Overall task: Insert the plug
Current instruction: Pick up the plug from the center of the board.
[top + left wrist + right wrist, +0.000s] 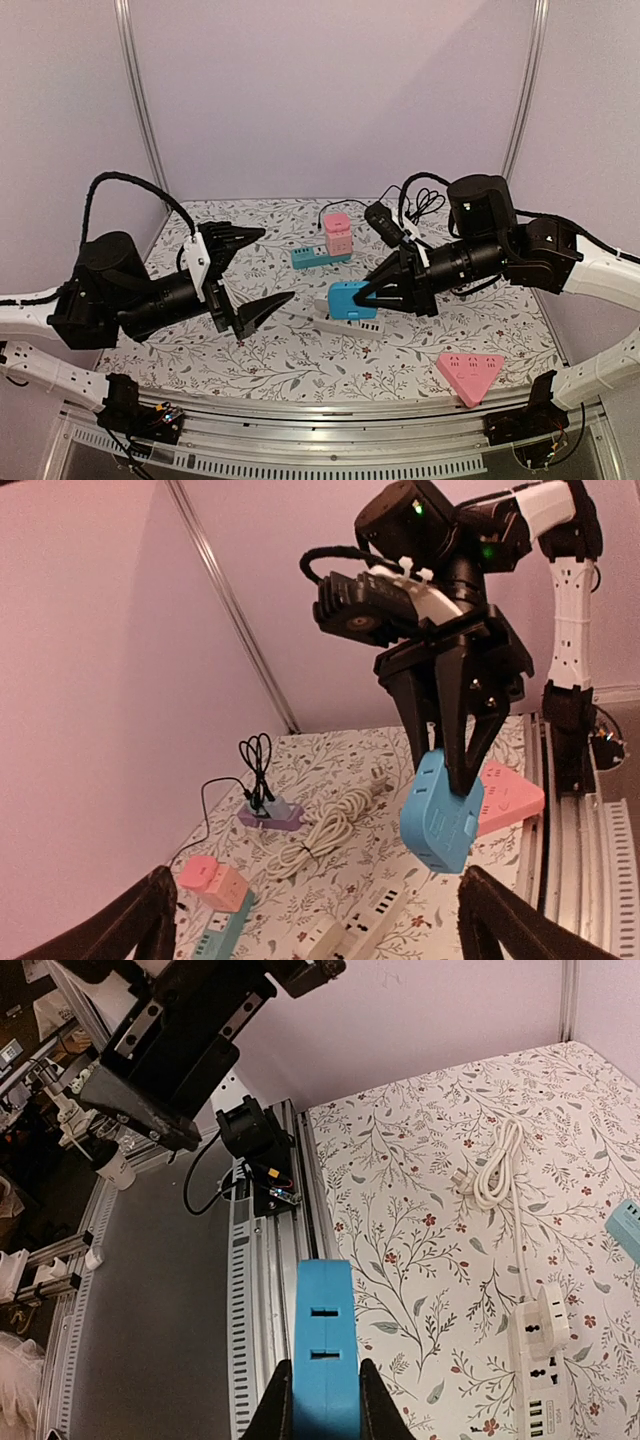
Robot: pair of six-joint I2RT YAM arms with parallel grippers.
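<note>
Near the front edge on the right, a pink triangular plastic socket block (pixel 470 372) lies flat on the floral-patterned table (pixel 250 360). Farther in, at mid-table, the right gripper (pixel 366 294) is clamped on a blue rectangular plastic socket block (pixel 345 300), holding it raised off the table near a white plastic power strip (pixel 350 326). The strip's coiled white cable (pixel 500 1160) ends in a plug (pixel 462 1177) lying on the table. To the left, the left gripper (pixel 277 264) hangs with its fingers wide apart, holding nothing.
</note>
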